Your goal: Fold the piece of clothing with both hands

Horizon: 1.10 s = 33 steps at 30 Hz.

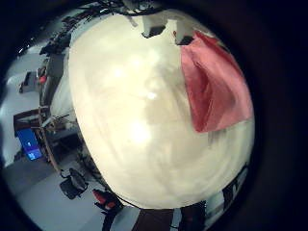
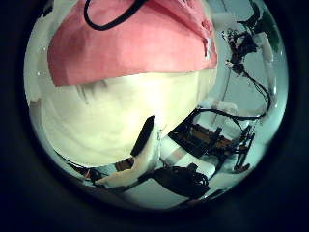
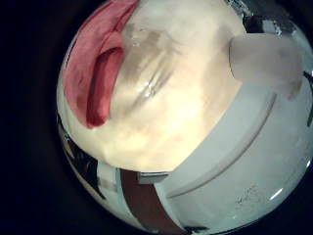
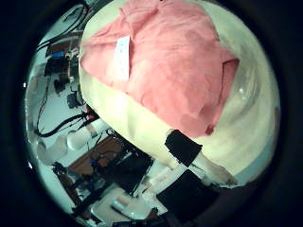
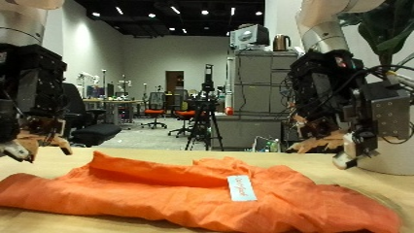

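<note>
Orange garment (image 5: 194, 189) spread on table (image 5: 389, 189) across lower frame, left hand (image 5: 32, 97) and right hand (image 5: 336, 107) above, fingers relaxed, empty.

Bright ceiling lights, fisheye-warped palm views

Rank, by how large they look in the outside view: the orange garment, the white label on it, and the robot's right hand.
1. The orange cloth garment, spread wide across the table.
2. The black and white right hand; it hangs close to the camera, so its apparent size is unsure.
3. The small white rectangular label.
</note>
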Motion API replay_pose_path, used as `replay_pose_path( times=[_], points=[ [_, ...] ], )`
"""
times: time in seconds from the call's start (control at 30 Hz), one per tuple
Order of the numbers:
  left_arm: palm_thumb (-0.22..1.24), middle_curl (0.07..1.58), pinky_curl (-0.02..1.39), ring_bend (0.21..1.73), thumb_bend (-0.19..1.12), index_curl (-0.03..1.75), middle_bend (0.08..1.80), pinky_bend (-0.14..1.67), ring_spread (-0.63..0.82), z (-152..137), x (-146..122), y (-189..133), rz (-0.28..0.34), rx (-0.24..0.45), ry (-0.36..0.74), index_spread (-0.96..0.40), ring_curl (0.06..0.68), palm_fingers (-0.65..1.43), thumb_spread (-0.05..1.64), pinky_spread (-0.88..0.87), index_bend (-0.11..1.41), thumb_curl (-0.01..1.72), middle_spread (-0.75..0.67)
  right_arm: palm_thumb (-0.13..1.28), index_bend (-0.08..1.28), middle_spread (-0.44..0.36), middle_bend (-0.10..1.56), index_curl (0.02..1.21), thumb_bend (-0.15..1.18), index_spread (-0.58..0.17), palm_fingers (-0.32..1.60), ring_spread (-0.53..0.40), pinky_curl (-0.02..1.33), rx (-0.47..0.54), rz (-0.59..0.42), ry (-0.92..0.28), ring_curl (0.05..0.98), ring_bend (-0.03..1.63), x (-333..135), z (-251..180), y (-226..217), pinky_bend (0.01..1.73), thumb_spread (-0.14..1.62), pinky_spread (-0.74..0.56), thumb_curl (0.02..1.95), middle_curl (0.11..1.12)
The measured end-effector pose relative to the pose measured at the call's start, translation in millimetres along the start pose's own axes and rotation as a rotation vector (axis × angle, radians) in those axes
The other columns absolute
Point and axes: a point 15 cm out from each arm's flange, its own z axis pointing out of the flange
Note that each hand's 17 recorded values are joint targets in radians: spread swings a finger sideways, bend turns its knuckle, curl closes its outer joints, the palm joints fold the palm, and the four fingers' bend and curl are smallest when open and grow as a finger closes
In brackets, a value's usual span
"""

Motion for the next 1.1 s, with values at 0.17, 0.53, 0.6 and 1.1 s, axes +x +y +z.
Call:
replay_pose_path(
  times=[0.17, 0.53, 0.6, 1.1],
  points=[
    [0.26, 0.23, 0.32, 0.36, -0.03, 0.26, 0.17, 0.23, 0.52, -5.8, 0.0, 0.8, -0.002, 0.012, -0.007, -0.09, 0.244, -0.07, 1.13, 0.54, 0.14, 0.25, 0.28, 0.44, 0.15, 0.071, 0.19, 0.28, -0.04, -0.331, 0.1, 0.149, 0.31, 0.018, 0.027, 0.001, 0.254, 0.24, 7.0, 10.0, -11.5, 0.24, 0.96, 0.31, 0.3, 0.33],
    [0.19, 0.23, 0.32, 0.36, -0.03, 0.26, 0.17, 0.23, 0.53, -20.4, 5.4, 0.0, -0.001, 0.046, -0.005, -0.08, 0.242, -0.07, 1.06, 0.54, 0.15, 0.25, 0.29, 0.47, 0.16, 0.094, 0.27, 0.26, -0.02, -0.216, 0.23, 0.171, 0.32, 0.001, 0.04, -0.003, 0.267, 0.3, 7.1, 22.7, -15.5, 0.28, 0.91, 0.35, 0.31, 0.35],
    [0.19, 0.23, 0.32, 0.36, -0.03, 0.26, 0.17, 0.23, 0.53, -20.9, 7.4, -1.3, 0.002, 0.047, -0.004, -0.08, 0.242, -0.07, 1.05, 0.54, 0.15, 0.25, 0.29, 0.48, 0.16, 0.074, 0.29, 0.27, -0.02, -0.2, 0.25, 0.144, 0.32, -0.004, 0.04, -0.005, 0.269, 0.31, 6.5, 25.5, -16.1, 0.26, 0.91, 0.34, 0.32, 0.36],
    [0.18, 0.23, 0.32, 0.36, -0.02, 0.26, 0.17, 0.23, 0.53, -30.7, 8.9, 1.9, 0.004, 0.056, -0.01, -0.08, 0.243, -0.07, 1.03, 0.55, 0.15, 0.26, 0.29, 0.59, 0.17, 0.03, 0.35, 0.29, -0.01, -0.164, 0.39, 0.029, 0.3, -0.041, 0.032, -0.008, 0.273, 0.37, 6.5, 41.7, -16.8, 0.24, 0.91, 0.25, 0.34, 0.38]
  ],
)
